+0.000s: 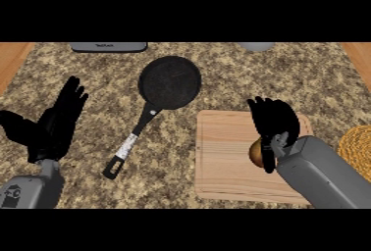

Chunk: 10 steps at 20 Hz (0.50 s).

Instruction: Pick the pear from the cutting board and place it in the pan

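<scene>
A wooden cutting board [225,162] lies at the lower right of the counter. On it rests the brownish-yellow pear [256,152], mostly hidden by my right hand [275,122]. That hand is over the board with its fingers stretched away from me and the thumb running down the pear's right side, not curled round the fruit. A black pan [170,82] sits at upper centre, its handle [129,147] pointing down-left toward me. My left hand [56,122] rests open at the left, fingers up, apart from the pan.
A grey appliance [109,47] sits at the counter's back edge, with a grey rounded object [256,46] further right. A woven yellow mat [357,147] shows at the right edge. Wooden strips border the speckled counter [87,83] at both upper corners.
</scene>
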{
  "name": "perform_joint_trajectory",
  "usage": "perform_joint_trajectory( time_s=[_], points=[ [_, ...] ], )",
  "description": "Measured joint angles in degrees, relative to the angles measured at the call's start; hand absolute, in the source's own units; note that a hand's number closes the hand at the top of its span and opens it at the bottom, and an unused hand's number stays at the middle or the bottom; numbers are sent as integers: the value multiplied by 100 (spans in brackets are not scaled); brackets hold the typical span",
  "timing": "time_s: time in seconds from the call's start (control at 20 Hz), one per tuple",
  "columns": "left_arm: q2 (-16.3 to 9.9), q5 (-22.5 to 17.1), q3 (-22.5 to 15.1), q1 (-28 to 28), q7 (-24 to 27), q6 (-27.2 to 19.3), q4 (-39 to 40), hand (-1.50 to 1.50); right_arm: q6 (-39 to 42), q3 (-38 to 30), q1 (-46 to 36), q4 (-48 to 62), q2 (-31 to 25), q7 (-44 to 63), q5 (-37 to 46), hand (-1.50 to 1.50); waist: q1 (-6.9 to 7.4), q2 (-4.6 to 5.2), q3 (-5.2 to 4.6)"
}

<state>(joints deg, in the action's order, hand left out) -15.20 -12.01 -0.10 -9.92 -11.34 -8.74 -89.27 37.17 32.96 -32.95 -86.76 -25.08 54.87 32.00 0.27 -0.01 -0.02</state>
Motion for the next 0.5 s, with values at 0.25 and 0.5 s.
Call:
perform_joint_trajectory(
  time_s=[0.25,0.5],
  points=[
    [25,76,47,-11,-185,2,-178,0,64,-184,146,341,170,-269,436,-150,-4,1,2],
    [124,134,105,-16,-28,102,16,0,103,-327,206,787,347,-539,822,-150,-3,5,1]
  ],
)
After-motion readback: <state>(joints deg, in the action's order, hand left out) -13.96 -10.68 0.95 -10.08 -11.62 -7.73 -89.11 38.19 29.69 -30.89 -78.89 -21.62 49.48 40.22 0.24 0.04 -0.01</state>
